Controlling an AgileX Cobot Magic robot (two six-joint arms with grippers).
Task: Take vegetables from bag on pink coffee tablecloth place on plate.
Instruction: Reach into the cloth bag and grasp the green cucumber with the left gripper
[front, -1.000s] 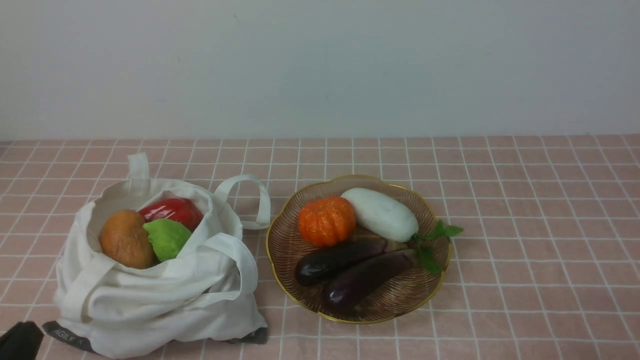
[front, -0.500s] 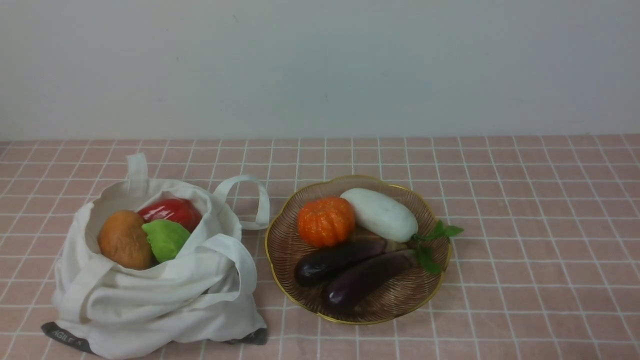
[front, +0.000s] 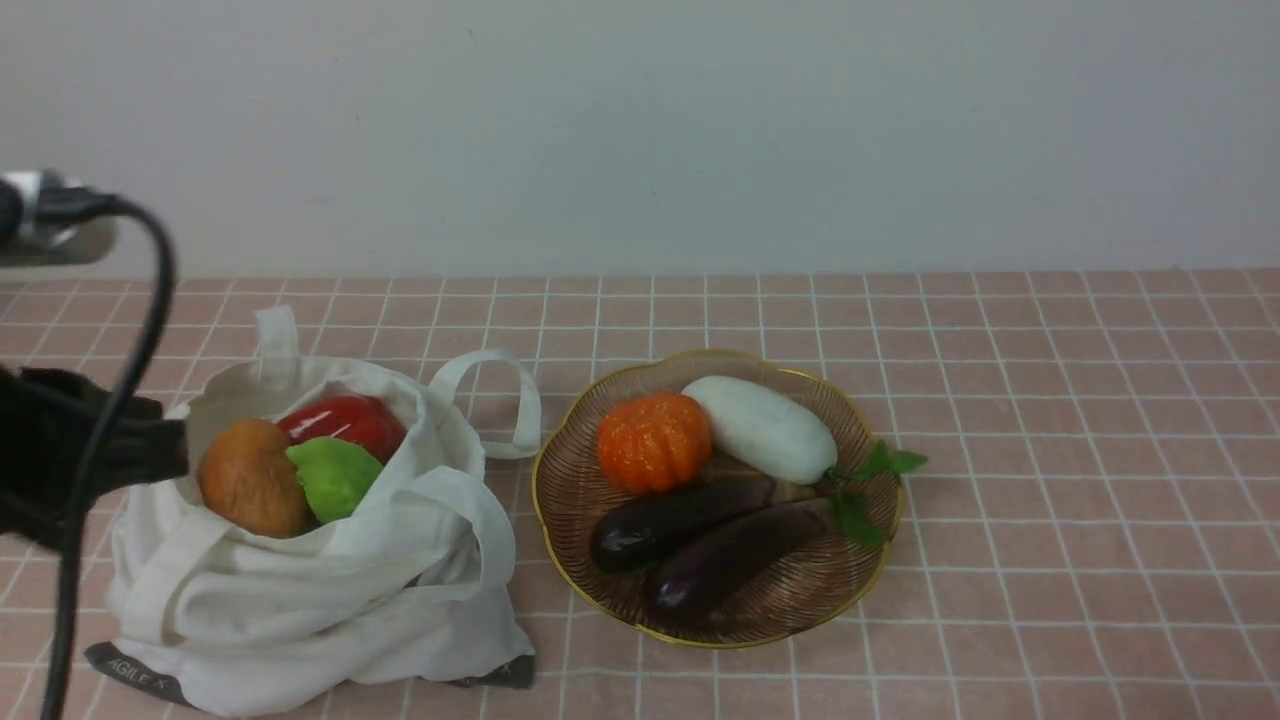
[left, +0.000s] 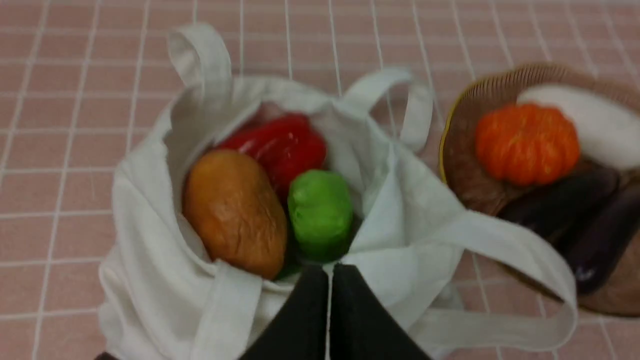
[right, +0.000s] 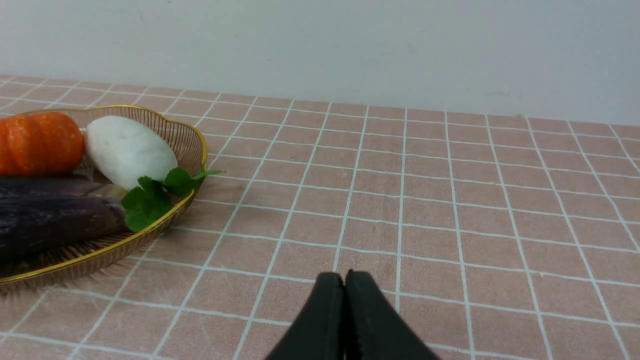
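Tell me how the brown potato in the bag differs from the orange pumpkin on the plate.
The potato is dull orange-brown and wrinkled; the pumpkin is bright orange and ribbed. The potato is a long oval; the pumpkin is squat and round. The potato sits in the bag; the pumpkin lies on the plate. Both are orange-toned.

One bag (front: 300, 600), with two loop handles (front: 505, 395). Three vegetables inside: one red pepper (front: 345, 420), one green gourd (front: 335, 477), one brown potato (front: 250, 478). One plate (front: 800, 600) at 3 o'clock of the bag. On it, four pieces: one orange pumpkin (front: 652, 442), one white gourd (front: 762, 428), two purple eggplants (front: 672, 522). One green leafy sprig (front: 868, 472). One tablecloth (front: 1050, 450).
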